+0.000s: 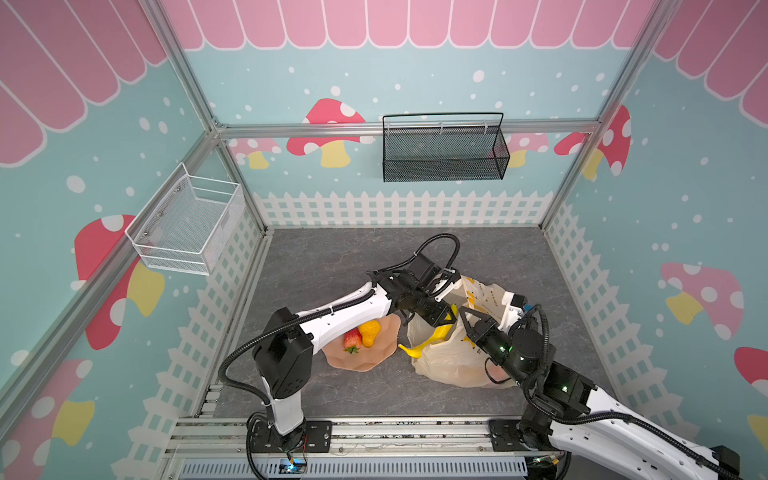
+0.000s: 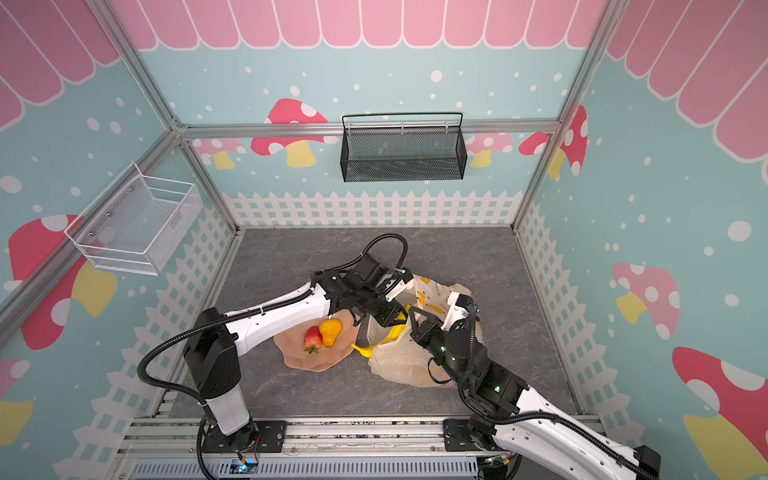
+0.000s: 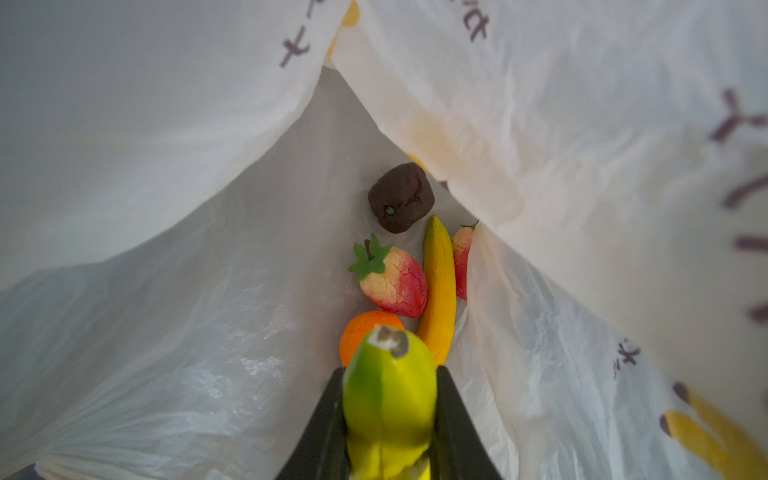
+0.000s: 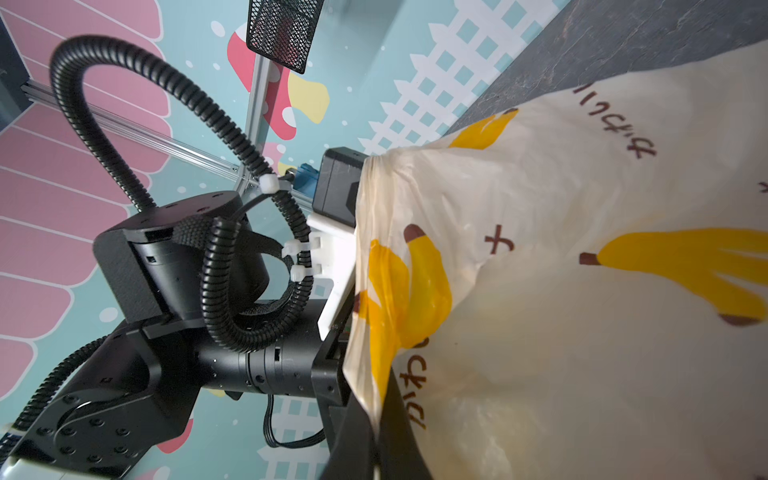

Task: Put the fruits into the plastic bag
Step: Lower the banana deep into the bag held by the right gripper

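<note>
The cream plastic bag lies right of the peach plate. My right gripper is shut on the bag's rim and holds the mouth up. My left gripper reaches into the mouth, shut on a green-yellow banana. Deep inside lie a dark brown fruit, a strawberry, a banana, an orange and a half-hidden second strawberry. On the plate rest a strawberry and a pear-like fruit.
A yellow banana end sticks out at the bag's mouth beside the plate. A white wire basket hangs on the left wall and a black mesh basket on the back wall. The grey floor is fenced by walls.
</note>
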You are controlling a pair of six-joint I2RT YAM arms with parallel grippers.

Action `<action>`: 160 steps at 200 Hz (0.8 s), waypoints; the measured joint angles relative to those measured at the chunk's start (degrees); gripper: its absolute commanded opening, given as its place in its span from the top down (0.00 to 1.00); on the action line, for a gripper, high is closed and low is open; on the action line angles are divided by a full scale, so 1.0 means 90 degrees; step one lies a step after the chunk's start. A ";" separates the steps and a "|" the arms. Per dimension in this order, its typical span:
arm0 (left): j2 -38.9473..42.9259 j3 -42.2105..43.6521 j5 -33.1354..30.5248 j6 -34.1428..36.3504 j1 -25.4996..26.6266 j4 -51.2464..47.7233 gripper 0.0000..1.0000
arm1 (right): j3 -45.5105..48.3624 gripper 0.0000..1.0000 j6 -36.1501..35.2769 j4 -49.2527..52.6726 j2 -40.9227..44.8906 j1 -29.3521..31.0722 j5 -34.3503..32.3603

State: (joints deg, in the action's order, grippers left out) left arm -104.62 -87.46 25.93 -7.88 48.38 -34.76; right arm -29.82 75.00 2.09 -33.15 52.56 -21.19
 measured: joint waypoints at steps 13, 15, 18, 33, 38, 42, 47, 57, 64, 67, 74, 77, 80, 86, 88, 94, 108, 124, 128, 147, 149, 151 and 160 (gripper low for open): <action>-0.0036 -0.0015 -0.0063 -0.0260 0.0000 0.0053 0.98 | 0.0000 1.00 0.0000 0.0000 0.0000 0.0000 0.0019; -0.0041 -0.0015 -0.0075 -0.0299 0.0000 0.0058 0.98 | 0.0000 1.00 0.0000 0.0000 0.0000 0.0000 0.0022; -0.0049 -0.0015 -0.0095 -0.0350 0.0000 0.0066 0.98 | 0.0000 1.00 0.0000 -0.0002 0.0000 0.0000 0.0024; -0.0090 -0.0019 -0.0189 -0.0651 0.0000 0.0134 0.99 | 0.0000 1.00 0.0000 -0.0007 0.0000 0.0000 0.0032; -0.0109 -0.0027 -0.0209 -0.0743 0.0000 0.0146 0.99 | 0.0000 1.00 0.0000 -0.0007 0.0000 0.0000 0.0032; -0.0129 -0.0036 -0.0219 -0.0831 0.0000 0.0168 1.00 | 0.0000 1.00 0.0000 -0.0012 0.0000 0.0000 0.0032; -0.0153 -0.0051 -0.0236 -0.0937 0.0000 0.0189 1.00 | 0.0000 1.00 0.0000 -0.0015 0.0000 0.0000 0.0032; -0.0204 -0.0085 -0.0255 -0.1124 0.0000 0.0226 1.00 | 0.0000 1.00 0.0000 -0.0019 0.0000 0.0000 0.0032; -0.0233 -0.0097 -0.0277 -0.1270 0.0000 0.0270 1.00 | 0.0000 1.00 -0.0002 -0.0022 0.0000 0.0000 0.0032; -0.0240 -0.0097 -0.0291 -0.1333 0.0000 0.0291 1.00 | 0.0000 1.00 -0.0002 -0.0022 0.0000 0.0000 0.0032; -0.0262 -0.0097 -0.0311 -0.1498 0.0000 0.0333 1.00 | 0.0000 1.00 -0.0002 -0.0024 0.0000 0.0000 0.0032; -0.0270 -0.0100 -0.0318 -0.1562 0.0002 0.0347 1.00 | 0.0000 1.00 0.0000 -0.0024 0.0000 0.0000 0.0032; -0.0272 -0.0097 -0.0333 -0.1627 0.0000 0.0369 1.00 | 0.0000 1.00 -0.0002 -0.0024 0.0000 0.0000 0.0034; -0.0291 -0.0100 -0.0362 -0.1775 0.0000 0.0403 1.00 | 0.0000 1.00 -0.0002 -0.0024 0.0000 0.0000 0.0036; -0.0299 -0.0100 -0.0374 -0.1829 0.0000 0.0420 1.00 | 0.0000 1.00 -0.0002 -0.0024 0.0000 0.0000 0.0036; -0.0313 -0.0097 -0.0408 -0.1972 0.0000 0.0469 1.00 | 0.0000 1.00 -0.0002 -0.0029 -0.0002 0.0000 0.0044; -0.0352 -0.0095 -0.0520 -0.2297 0.0002 0.0580 1.00 | 0.0000 1.00 -0.0002 -0.0044 -0.0015 0.0000 0.0073; -0.0357 -0.0051 -0.0656 -0.2647 0.0000 0.0772 1.00 | 0.0000 1.00 -0.0005 -0.0046 -0.0027 0.0000 0.0080; -0.0357 -0.0029 -0.0697 -0.2737 0.0002 0.0838 1.00 | 0.0000 1.00 -0.0007 -0.0046 -0.0029 0.0000 0.0083; -0.0357 0.0097 -0.0867 -0.3104 0.0002 0.1093 1.00 | 0.0000 1.00 -0.0019 -0.0046 -0.0027 0.0000 0.0102; -0.0357 0.0117 -0.0889 -0.3147 0.0002 0.1122 1.00 | 0.0000 1.00 -0.0019 -0.0049 -0.0027 0.0000 0.0102; -0.0357 0.0129 -0.0894 -0.3172 0.0002 0.1144 1.00 | 0.0000 1.00 -0.0019 -0.0049 -0.0027 0.0000 0.0102; -0.0357 0.0209 -0.0950 -0.3359 0.0002 0.1282 1.00 | 0.0000 1.00 -0.0019 -0.0049 -0.0022 0.0000 0.0104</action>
State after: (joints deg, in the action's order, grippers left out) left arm -107.83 -85.58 17.39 -38.11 48.40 -23.22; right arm -29.82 74.83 1.65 -33.34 52.56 -20.25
